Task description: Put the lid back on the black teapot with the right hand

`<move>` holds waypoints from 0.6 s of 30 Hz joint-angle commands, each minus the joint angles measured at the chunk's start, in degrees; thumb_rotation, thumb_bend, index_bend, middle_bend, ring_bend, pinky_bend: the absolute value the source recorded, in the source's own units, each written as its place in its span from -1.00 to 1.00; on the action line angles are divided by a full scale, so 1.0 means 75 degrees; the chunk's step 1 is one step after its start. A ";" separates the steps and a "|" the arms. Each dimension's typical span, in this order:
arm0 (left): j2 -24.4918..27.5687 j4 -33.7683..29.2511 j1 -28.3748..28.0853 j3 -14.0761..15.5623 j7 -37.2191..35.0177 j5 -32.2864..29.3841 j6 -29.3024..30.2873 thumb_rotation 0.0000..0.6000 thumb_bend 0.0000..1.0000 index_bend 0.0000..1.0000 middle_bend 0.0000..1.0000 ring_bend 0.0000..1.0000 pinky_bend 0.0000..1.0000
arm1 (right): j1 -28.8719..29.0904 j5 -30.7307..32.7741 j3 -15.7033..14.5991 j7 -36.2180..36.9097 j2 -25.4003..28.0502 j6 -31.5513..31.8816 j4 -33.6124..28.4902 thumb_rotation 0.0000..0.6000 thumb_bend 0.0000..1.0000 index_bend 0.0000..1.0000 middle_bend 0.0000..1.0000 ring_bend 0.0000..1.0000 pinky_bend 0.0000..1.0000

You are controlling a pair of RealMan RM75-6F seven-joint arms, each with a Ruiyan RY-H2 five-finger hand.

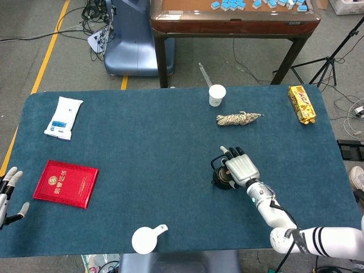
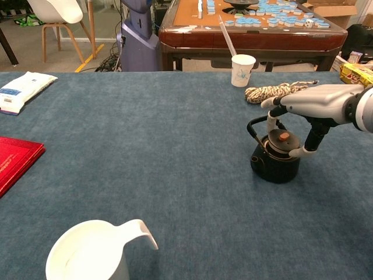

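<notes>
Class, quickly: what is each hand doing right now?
Left hand: open, holding nothing.
Right hand: holds the lid over the black teapot.

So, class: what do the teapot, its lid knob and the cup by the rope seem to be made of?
Teapot: dark and matte, probably cast iron or ceramic.
Lid knob: brown, possibly wood.
Cup: white with a thin rim, likely paper.
Rope: twisted two-tone fibre.

Right hand (image 1: 242,169) silver-grey metal back, ridged plates, black fingers with pale tips; small green light at wrist; silver segmented forearm; thin black cable along it; black-and-white striped band near elbow; left hand (image 1: 7,190) grey, dark segments, white tips.
</notes>
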 commanded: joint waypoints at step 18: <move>0.0021 -0.0032 0.0041 -0.0014 0.0015 0.0024 0.0067 1.00 -0.29 -0.96 -1.00 -1.00 -1.00 | 0.0027 -0.0010 -0.0084 0.0047 0.0072 0.0107 -0.0037 1.00 -0.43 -0.48 -1.00 -1.00 -1.00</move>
